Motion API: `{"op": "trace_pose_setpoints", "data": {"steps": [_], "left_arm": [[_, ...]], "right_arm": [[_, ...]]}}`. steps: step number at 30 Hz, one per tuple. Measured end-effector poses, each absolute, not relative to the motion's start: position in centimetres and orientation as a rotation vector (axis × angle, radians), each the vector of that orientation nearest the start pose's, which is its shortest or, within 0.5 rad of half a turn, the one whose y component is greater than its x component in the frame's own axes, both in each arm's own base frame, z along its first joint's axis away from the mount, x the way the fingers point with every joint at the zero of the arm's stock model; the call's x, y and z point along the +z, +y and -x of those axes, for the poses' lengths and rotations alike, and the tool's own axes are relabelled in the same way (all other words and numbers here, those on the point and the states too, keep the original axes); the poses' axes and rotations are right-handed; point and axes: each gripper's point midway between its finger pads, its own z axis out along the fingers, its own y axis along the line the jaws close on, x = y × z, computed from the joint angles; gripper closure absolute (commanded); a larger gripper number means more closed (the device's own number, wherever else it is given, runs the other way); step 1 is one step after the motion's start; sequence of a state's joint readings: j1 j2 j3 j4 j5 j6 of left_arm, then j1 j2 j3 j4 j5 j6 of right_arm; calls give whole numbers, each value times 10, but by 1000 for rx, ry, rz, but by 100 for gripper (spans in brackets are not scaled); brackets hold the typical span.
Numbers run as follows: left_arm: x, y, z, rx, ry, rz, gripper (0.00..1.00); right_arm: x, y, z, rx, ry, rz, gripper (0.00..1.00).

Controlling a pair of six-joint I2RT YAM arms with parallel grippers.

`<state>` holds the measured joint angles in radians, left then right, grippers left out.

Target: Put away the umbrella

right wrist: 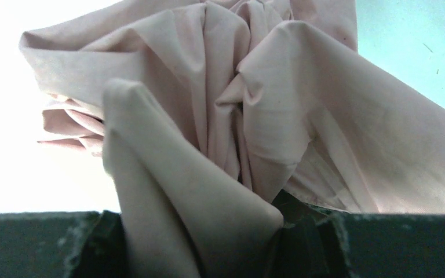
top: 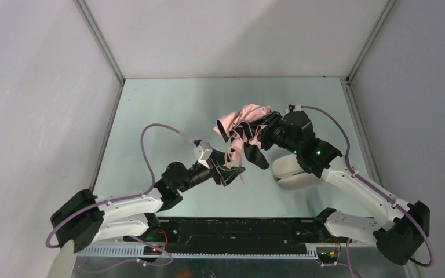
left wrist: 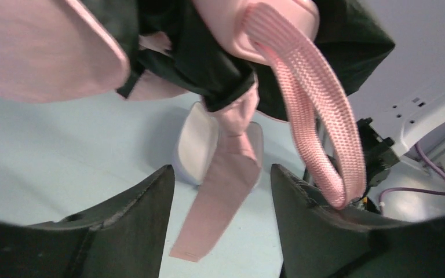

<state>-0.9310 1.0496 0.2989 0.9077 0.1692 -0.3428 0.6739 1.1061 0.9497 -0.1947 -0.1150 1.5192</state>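
Pinching bunched fabric, the right gripper holds the umbrella above the table, while the left gripper sits below its handle, jaws spread around a dangling tab.

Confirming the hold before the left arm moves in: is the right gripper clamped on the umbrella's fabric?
Yes, the right wrist view shows the umbrella with its pink fabric bunched and pinched in the right gripper.

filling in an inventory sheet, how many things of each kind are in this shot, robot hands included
folding umbrella: 1
oblong hard case: 1
robot hands: 2, left hand and right hand
total: 4
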Motion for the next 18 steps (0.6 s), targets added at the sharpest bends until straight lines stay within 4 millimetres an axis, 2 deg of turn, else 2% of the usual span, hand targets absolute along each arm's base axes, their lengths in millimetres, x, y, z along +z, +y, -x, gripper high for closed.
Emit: {"op": "trace_pose_setpoints", "data": {"steps": [1, 2, 4, 6, 10, 12, 15, 18], "left_arm": [[220, -316, -177, -1162, 1399, -595, 57], [219, -319, -176, -1163, 1400, -604, 78], [218, -326, -178, -1160, 1412, -613, 96], [216, -330, -183, -1142, 1428, -604, 99], [212, -325, -196, -1097, 1472, -553, 100], [205, -312, -212, -1059, 1523, -507, 100], [207, -286, -232, -1017, 1557, -438, 100], [215, -268, -234, -1004, 1565, -417, 100]], "right_arm": [[286, 285, -260, 1466, 2095, -849, 100], [287, 284, -260, 1464, 2090, -851, 100], [288, 283, -261, 1463, 2084, -857, 100], [288, 283, -262, 1462, 2082, -865, 100], [287, 272, -263, 1439, 2077, -888, 100], [288, 257, -265, 1393, 2063, -903, 100], [285, 226, -270, 1291, 2039, -924, 100], [276, 200, -272, 1189, 2051, -938, 100]]}}
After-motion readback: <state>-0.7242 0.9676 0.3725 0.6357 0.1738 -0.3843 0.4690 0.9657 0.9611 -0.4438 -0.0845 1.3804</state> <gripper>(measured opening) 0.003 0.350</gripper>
